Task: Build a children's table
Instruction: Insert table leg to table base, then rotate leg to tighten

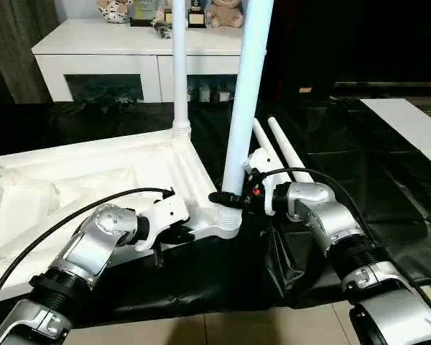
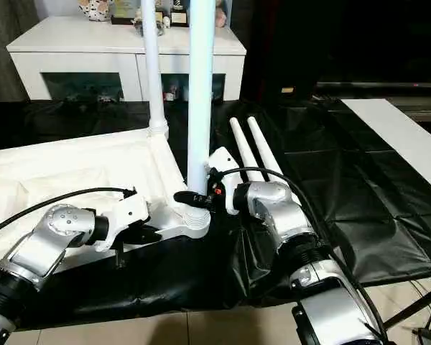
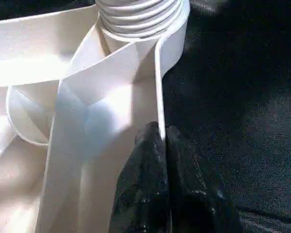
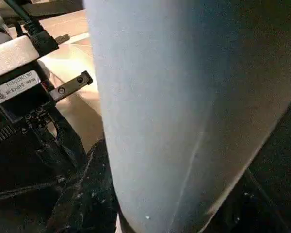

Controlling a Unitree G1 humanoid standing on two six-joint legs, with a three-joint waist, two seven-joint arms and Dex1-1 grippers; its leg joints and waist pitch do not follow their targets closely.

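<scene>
Tabletop (image 1: 93,172): lies underside up on the black sheet (image 1: 388,208) in front of me.
Left pincer (image 3: 160,133): my fingers are pressed together on the tabletop's thin rim, just beside the near corner socket (image 1: 226,223).
Right pincer (image 1: 226,198): my fingers are part-way apart, clasped around the near leg (image 1: 246,93) low down, just above that socket.
Near leg: upright in the socket.
Far leg (image 1: 179,65): upright in the next corner.
Spare legs (image 1: 284,154): two lie side by side on the sheet, beyond my right wrist.

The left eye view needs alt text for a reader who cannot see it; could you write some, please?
The right gripper clasps an upright white leg just above the tabletop's near corner socket, while the left gripper pinches the tabletop's rim. A second leg stands behind; two more legs lie on black sheeting.
</scene>
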